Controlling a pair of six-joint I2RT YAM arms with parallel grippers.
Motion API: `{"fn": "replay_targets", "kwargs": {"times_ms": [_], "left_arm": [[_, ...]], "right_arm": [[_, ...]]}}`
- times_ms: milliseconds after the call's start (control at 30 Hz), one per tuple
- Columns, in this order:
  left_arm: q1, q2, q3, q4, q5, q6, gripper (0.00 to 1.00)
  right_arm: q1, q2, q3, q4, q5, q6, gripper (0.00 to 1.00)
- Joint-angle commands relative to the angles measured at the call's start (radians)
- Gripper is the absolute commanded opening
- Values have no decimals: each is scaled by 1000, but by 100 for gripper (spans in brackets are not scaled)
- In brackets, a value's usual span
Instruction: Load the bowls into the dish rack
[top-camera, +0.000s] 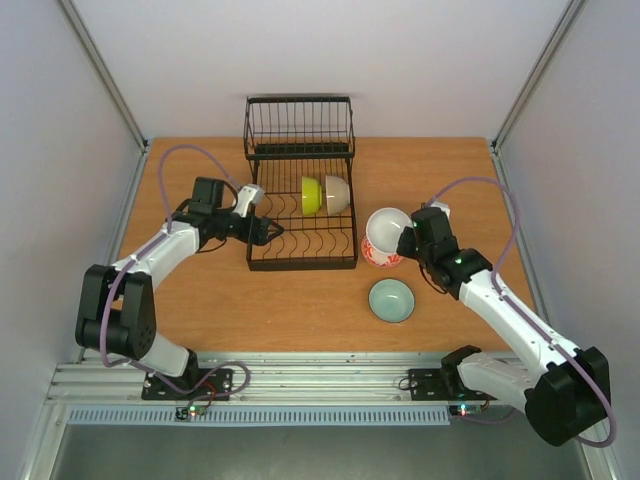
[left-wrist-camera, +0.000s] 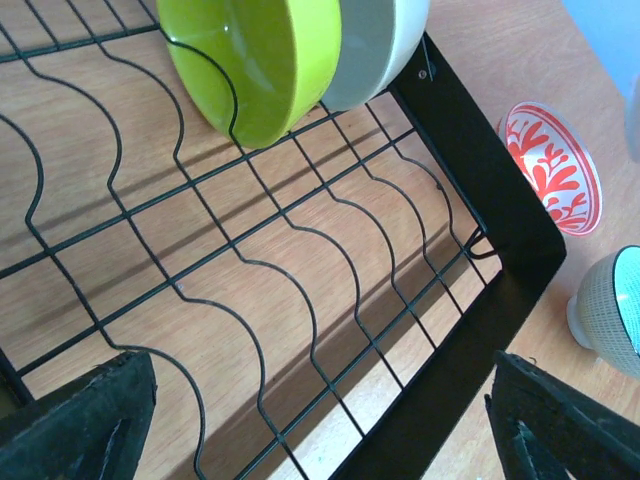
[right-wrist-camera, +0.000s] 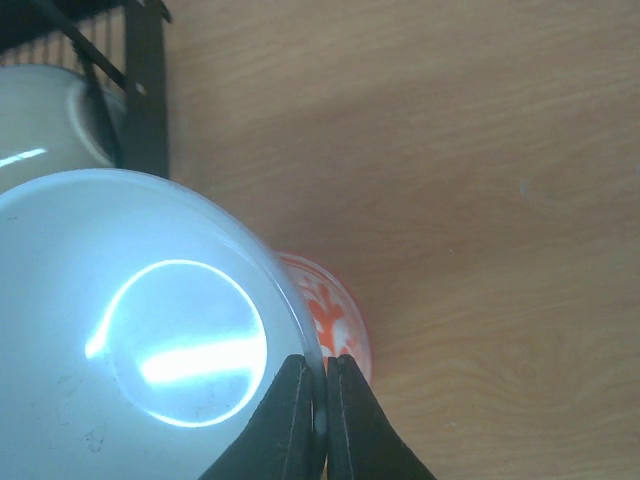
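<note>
Looking from the top, your right gripper pinches the white bowl just right of the dish rack. Your left wrist view shows your left gripper spread wide over the rack, green bowl at upper middle. Your right wrist view shows fingers tight on the white rim.

**The colours in front of me**

The rectangular wire dish rack is black all over. The glossy yellow-green round ceramic bowl is one solid colour, and so is the cream round ceramic bowl. The plain white round ceramic bowl takes a bluish sheen in my right wrist view. The white round ceramic bowl with a red leafy pattern also has a red ring. The pale teal round ceramic bowl is teal inside and whitish, finely ribbed, outside. The flat wooden table is warm orange-brown with a streaky grain.
</note>
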Motion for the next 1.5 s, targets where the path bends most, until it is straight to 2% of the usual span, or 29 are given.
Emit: {"fn": "replay_targets", "kwargs": {"times_ms": [0,433,733,967,1233,1300,1367,1433,1467], "left_arm": [[-38,-30,51,-20,-52,-12,91],[-47,-37,75,-48,-64,-25,90],[-47,-46,67,-49,-57,-19,89],[-48,-55,61,-48,-43,-15,89],[-48,-34,58,-44,-45,-5,86],[-47,-28,58,-44,-46,-3,83],[-48,-23,58,-44,-43,0,74],[-47,-19,59,-44,-41,4,55],[-47,-17,60,-46,-41,5,39]], "right_arm": [[33,46,109,9,-52,-25,1],[259,430,420,28,32,-65,1],[349,640,604,8,46,-75,1],[406,725,683,-11,78,-117,1],[465,714,704,6,91,-136,1],[479,709,708,6,95,-139,1],[487,707,711,6,96,-141,1],[492,707,716,6,101,-143,1],[492,708,718,6,102,-144,1]]}}
